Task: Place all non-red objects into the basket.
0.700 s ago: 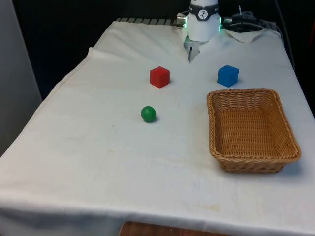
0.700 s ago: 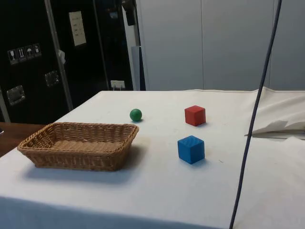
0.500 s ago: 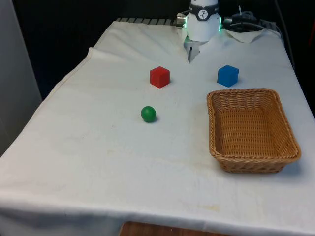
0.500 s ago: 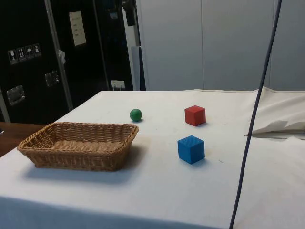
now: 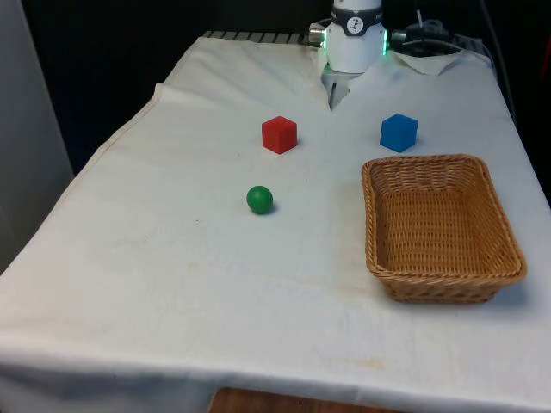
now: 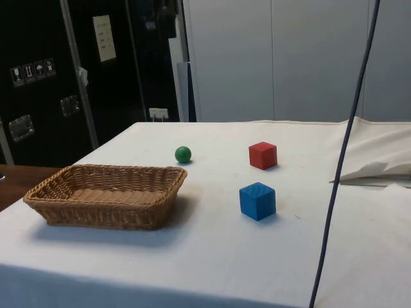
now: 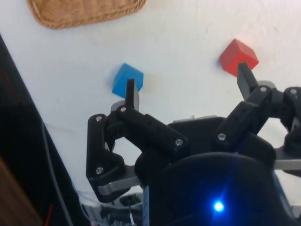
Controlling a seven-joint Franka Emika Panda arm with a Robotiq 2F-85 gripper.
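The claw (image 7: 188,89) hangs high above the worktop (image 5: 172,284) with its two fingers (image 7: 132,94) spread wide apart and nothing between them. It touches none of the things below.

Seen from the wrist, the blue cube (image 7: 127,80) lies just past one fingertip and the red cube (image 7: 239,56) just past the other, so the claw's gap looks down on the bare cloth between the two cubes. Both cubes rest flat on the cloth, well apart from each other.

The basket (image 7: 84,12) lies farther out from the claw, beyond the blue cube, on the blue cube's side. In the front view the basket (image 5: 443,228) stands at the front view's right with the blue cube (image 5: 399,132) near its far rim but not touching it. The side view shows the basket (image 6: 106,196) with nothing inside and the blue cube (image 6: 257,201) just off its corner.

The green ball (image 5: 259,200) sits farther from the claw than the red cube (image 5: 279,134), on the red cube's side, well apart from the basket. In the side view the ball (image 6: 183,154) and the red cube (image 6: 262,155) lie beyond the basket and the blue cube.

Both non-red things, the ball and the blue cube, are on the cloth outside the basket.
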